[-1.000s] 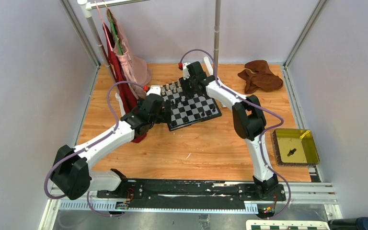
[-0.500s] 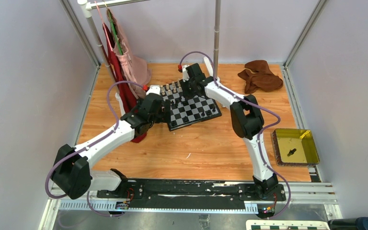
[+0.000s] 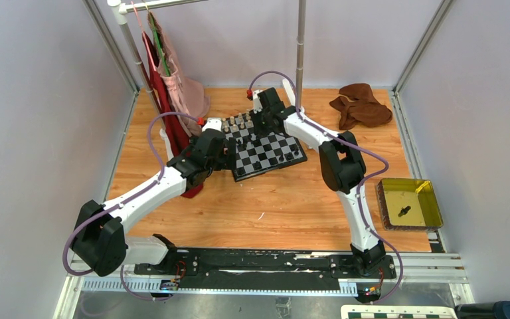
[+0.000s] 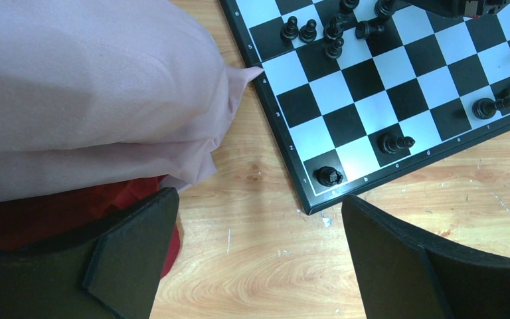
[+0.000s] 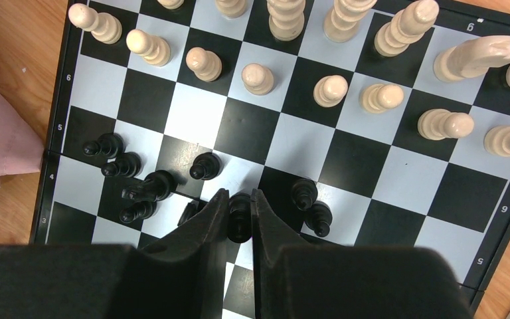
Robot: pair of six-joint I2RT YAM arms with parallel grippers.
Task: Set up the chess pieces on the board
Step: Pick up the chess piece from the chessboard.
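Observation:
The board [image 3: 275, 154] lies at the table's far middle. In the right wrist view, cream chess pieces [image 5: 259, 78] stand in two rows along the board's [image 5: 246, 129] far side. Black pieces [image 5: 206, 166] stand scattered and clustered in the middle ranks. My right gripper [image 5: 239, 195] is shut on one black piece [image 5: 239, 222], a finger touching each side of it. My left gripper [image 4: 255, 206] hangs open over bare wood beside the board's corner [image 4: 319, 203], where one black piece [image 4: 329, 176] stands. In the top view the left gripper [image 3: 224, 151] is at the board's left edge and the right gripper [image 3: 260, 126] is over its far half.
Pink cloth [image 4: 93, 86] and red cloth [image 4: 40, 206] are at the board's left side, hanging from a rack [image 3: 172, 80]. A metal pole [image 3: 300, 46] rises behind the board. A brown cloth [image 3: 362, 106] lies far right. A yellow tray [image 3: 425, 222] sits at the right edge.
The right gripper's jaws have narrowed onto the black piece between them. Both arms have barely shifted, and the left gripper has stayed wide open.

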